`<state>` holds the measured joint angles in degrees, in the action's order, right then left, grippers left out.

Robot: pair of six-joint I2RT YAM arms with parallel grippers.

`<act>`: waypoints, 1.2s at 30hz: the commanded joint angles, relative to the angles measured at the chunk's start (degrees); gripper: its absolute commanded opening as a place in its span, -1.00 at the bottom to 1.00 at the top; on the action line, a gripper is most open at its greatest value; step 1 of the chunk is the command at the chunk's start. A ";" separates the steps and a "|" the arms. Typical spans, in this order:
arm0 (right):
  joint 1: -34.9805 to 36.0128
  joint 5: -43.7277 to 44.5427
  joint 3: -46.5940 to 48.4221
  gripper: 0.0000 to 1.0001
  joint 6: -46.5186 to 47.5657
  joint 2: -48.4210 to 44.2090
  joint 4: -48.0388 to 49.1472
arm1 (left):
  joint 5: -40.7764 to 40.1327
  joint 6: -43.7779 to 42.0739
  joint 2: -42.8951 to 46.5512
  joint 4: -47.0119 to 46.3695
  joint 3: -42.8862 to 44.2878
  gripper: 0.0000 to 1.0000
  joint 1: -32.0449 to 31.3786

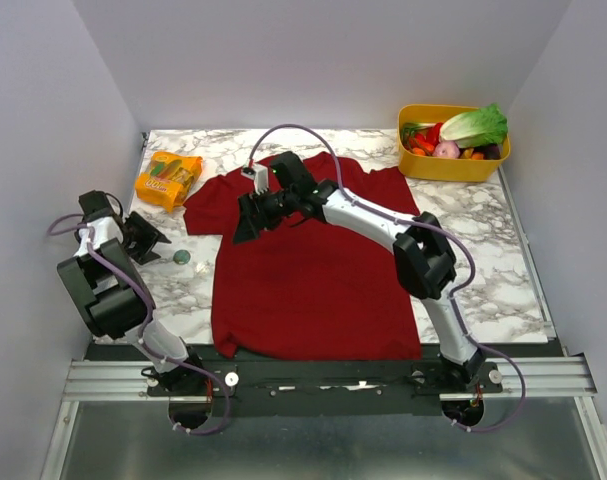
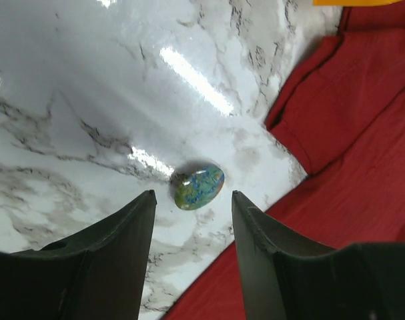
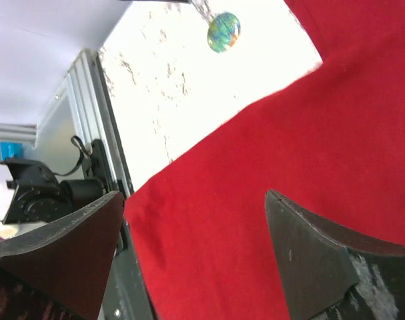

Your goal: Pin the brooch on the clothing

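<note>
The brooch (image 1: 182, 257), a small round blue-green disc, lies on the marble table just left of the clothing (image 1: 313, 270), a dark red T-shirt spread flat. My left gripper (image 1: 155, 240) hovers low beside it. In the left wrist view the brooch (image 2: 199, 187) sits just beyond the open left gripper (image 2: 193, 195), touching neither finger, with the shirt's sleeve (image 2: 362, 133) to the right. My right gripper (image 1: 248, 222) hangs over the shirt's upper left. It stands wide open and empty (image 3: 194, 197) above the red fabric (image 3: 269, 167), with the brooch (image 3: 223, 31) far off.
An orange snack packet (image 1: 168, 178) lies at the back left, near the shirt's sleeve. A yellow bin (image 1: 453, 168) of vegetables stands at the back right. White walls close in three sides. A metal rail (image 1: 333, 378) runs along the near edge.
</note>
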<state>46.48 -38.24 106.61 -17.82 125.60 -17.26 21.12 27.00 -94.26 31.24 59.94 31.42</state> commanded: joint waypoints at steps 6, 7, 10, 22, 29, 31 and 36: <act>2.74 -5.09 9.23 0.82 -5.29 8.25 4.16 | -2.49 -4.24 -9.88 3.82 6.41 0.15 -3.46; 3.00 -5.18 9.75 0.81 -5.81 8.69 4.33 | -2.67 -4.50 -10.68 4.17 6.76 0.15 -3.91; 3.70 -5.18 12.04 0.72 -6.69 10.62 4.69 | -3.63 -5.03 -13.31 5.23 7.03 0.14 -5.31; 6.51 -5.97 18.46 0.30 -9.33 17.04 6.18 | -1.71 -5.82 -14.73 7.25 4.75 -0.01 -7.86; 7.92 -5.09 21.10 0.28 -9.86 20.21 6.36 | 2.69 -5.12 -10.34 5.94 -0.09 -0.01 -8.04; 8.01 -4.74 21.45 0.28 -10.04 21.08 6.53 | 2.17 -5.21 -9.37 5.41 -0.61 0.00 -8.04; 8.28 -3.16 23.20 0.28 -10.74 23.28 6.53 | -0.38 -4.68 -6.21 6.19 0.52 0.13 -8.13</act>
<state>54.22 -42.85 126.78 -27.55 146.17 -11.88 25.08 22.96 -102.13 35.44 61.67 23.66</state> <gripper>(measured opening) 0.642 0.531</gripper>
